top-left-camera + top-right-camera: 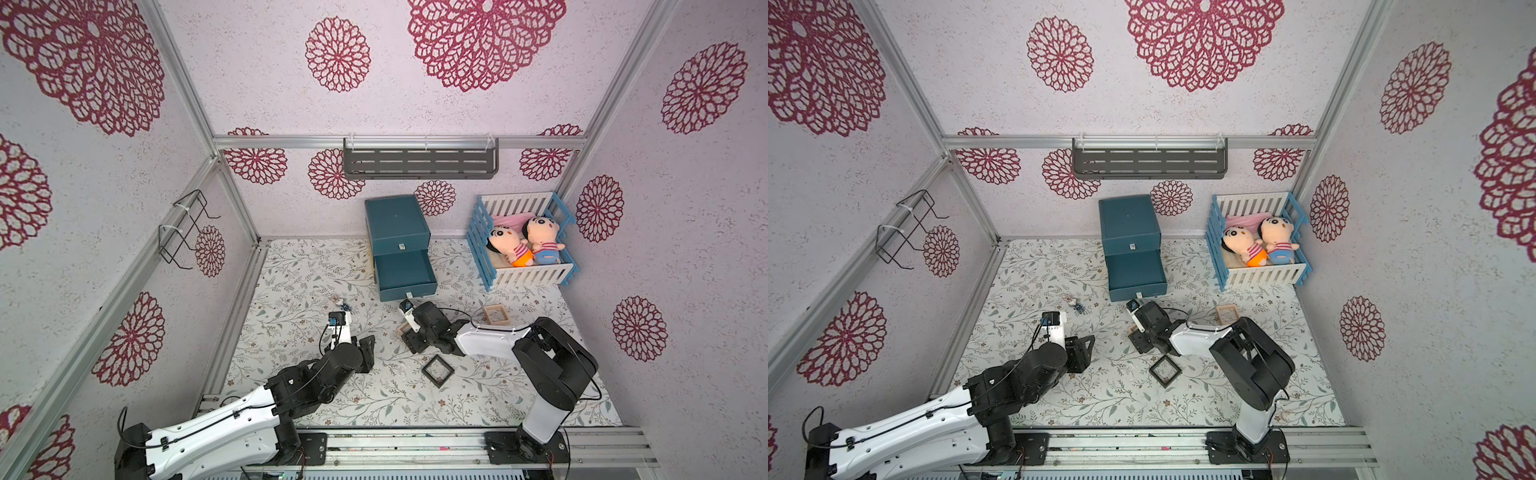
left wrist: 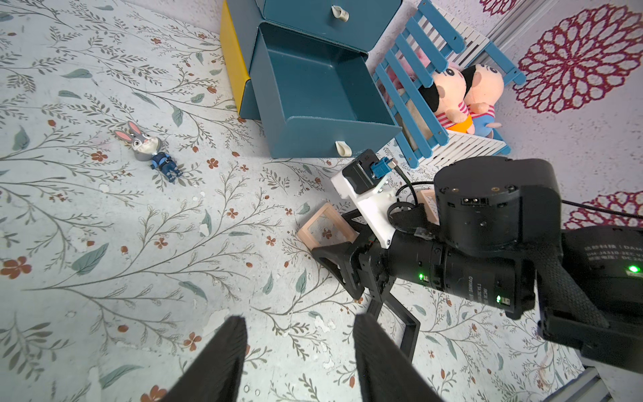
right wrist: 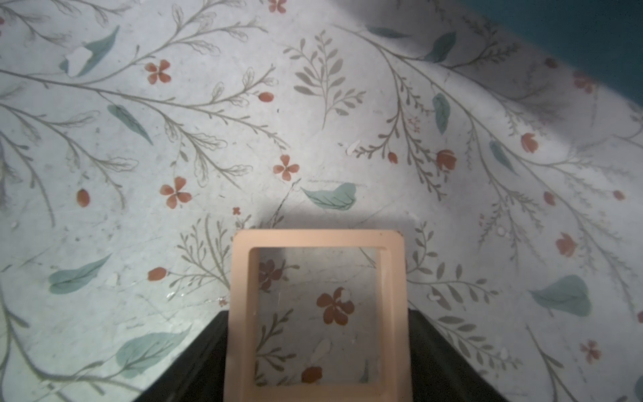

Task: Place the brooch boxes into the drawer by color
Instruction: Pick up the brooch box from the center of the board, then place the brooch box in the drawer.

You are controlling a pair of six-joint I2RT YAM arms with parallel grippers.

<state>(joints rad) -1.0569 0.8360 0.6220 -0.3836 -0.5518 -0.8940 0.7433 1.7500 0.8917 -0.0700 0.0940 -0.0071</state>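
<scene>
Pink brooch box [image 3: 315, 238] flat, edges square between right tool [image 3: 318, 313] fingers.

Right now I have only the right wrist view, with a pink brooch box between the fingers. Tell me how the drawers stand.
Observer: One drawer of the teal chest is pulled out, and nothing shows inside it.
Operator: Report any other boxes.
Observer: A second pink box lies on the table beyond the right arm, on the crib side.
Operator: Keep going.
Observer: A black box lies on the table on the near side of the right arm.
</scene>
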